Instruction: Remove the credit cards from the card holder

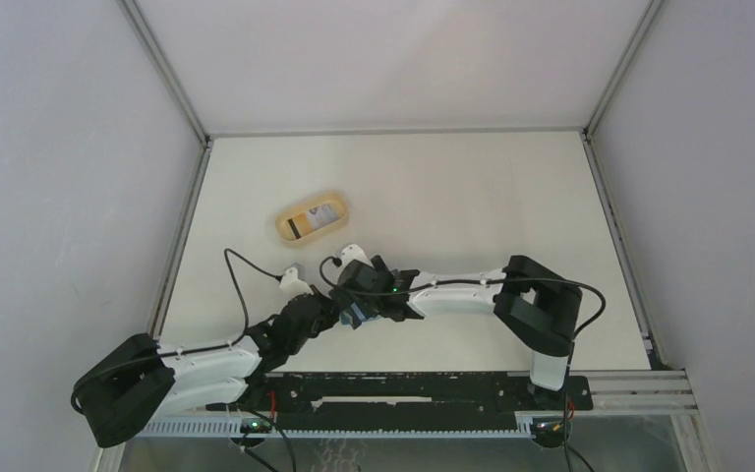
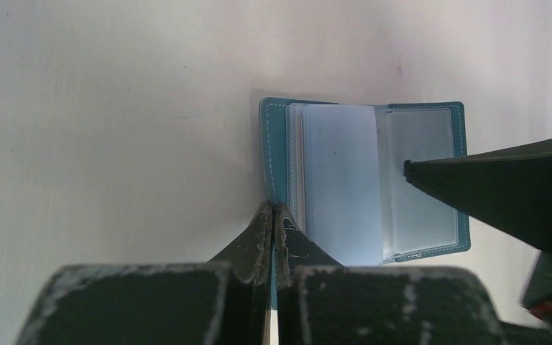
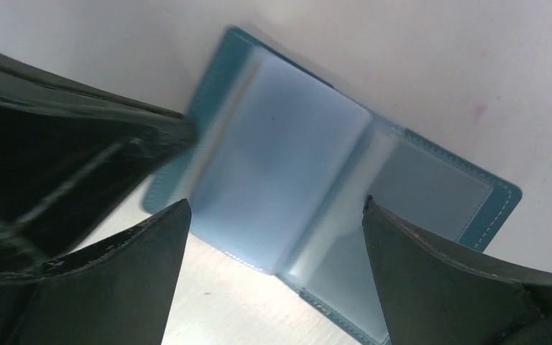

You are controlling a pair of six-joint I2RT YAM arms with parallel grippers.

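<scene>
The teal-blue card holder [image 2: 420, 136] lies open on the white table, its clear inner sleeves [image 3: 280, 165] spread flat. My left gripper [image 2: 273, 208] is shut on the near edge of the holder's left cover, a strip of teal showing between the jaws. My right gripper [image 3: 274, 203] hangs open just above the holder, one finger over each half. From above, both grippers meet over the holder [image 1: 354, 317] and hide most of it. A credit card [image 1: 317, 216] with a dark stripe lies in the tan dish. I see no card in the sleeves.
The tan oval dish [image 1: 287, 228] stands on the table behind and to the left of the grippers. Grey walls close in the table on three sides. The arms' mounting rail [image 1: 403, 388] runs along the near edge.
</scene>
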